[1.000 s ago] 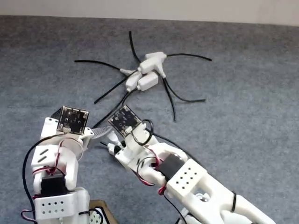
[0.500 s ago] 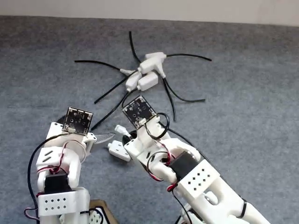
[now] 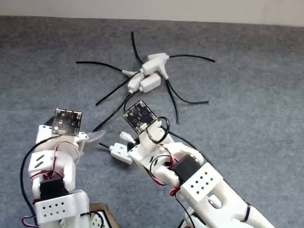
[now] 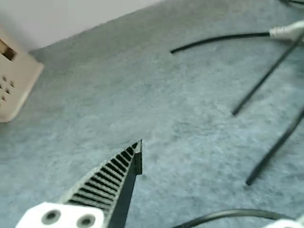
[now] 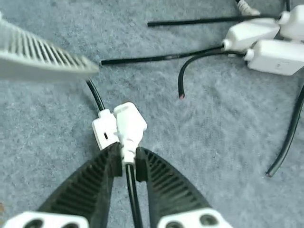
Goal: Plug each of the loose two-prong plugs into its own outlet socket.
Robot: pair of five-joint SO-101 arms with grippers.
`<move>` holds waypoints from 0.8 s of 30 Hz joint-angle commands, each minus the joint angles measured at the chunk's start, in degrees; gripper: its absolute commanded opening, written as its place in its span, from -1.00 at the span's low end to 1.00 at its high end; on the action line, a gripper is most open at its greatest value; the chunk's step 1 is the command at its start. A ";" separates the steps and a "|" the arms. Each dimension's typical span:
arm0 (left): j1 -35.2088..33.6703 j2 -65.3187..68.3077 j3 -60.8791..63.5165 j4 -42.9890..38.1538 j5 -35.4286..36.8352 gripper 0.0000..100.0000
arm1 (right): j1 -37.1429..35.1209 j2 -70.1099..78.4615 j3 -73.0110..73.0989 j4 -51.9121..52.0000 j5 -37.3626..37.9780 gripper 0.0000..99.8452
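White plug (image 5: 129,124) is clamped in your right pincer (image 5: 127,156), toward the table's (image 3: 247,95) near edge; your left pincer (image 3: 95,138) is wide open.

High cam looked down over carpet (image 3: 247,95); wrist cams sat low, close to it — all 3 caught black cords (image 3: 112,94).

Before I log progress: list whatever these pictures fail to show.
1. Held plug in the right pincer: right wrist view, its body covers its prongs, so seating in the socket beside it is unclear.
2. Far cluster of plugs and sockets: high view, too small to tell which are mated; right wrist view, cut by the edge.
3. Beige box: left wrist view, cut by the edge.
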 commanded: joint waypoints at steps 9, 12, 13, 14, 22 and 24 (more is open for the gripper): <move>3.74 -0.13 -1.19 -0.18 2.20 0.06 | -9.54 -1.63 -1.10 -1.19 0.70 -0.99; 4.62 -0.13 1.45 -0.18 2.20 0.06 | -9.10 -1.63 -2.59 -0.84 0.44 -0.99; 4.97 -0.13 2.68 -0.18 2.20 0.06 | -8.40 -1.63 -3.03 -0.84 0.44 -0.99; 5.23 -0.13 3.82 -0.18 2.20 0.06 | -7.87 -1.63 -3.21 -0.84 0.44 -0.99; 5.49 -0.66 7.60 0.09 2.29 0.06 | -2.24 -1.63 -4.70 -0.84 0.35 -0.99; 5.49 -0.66 7.60 0.18 2.29 0.06 | -1.71 -1.63 -4.79 -0.92 0.35 -0.99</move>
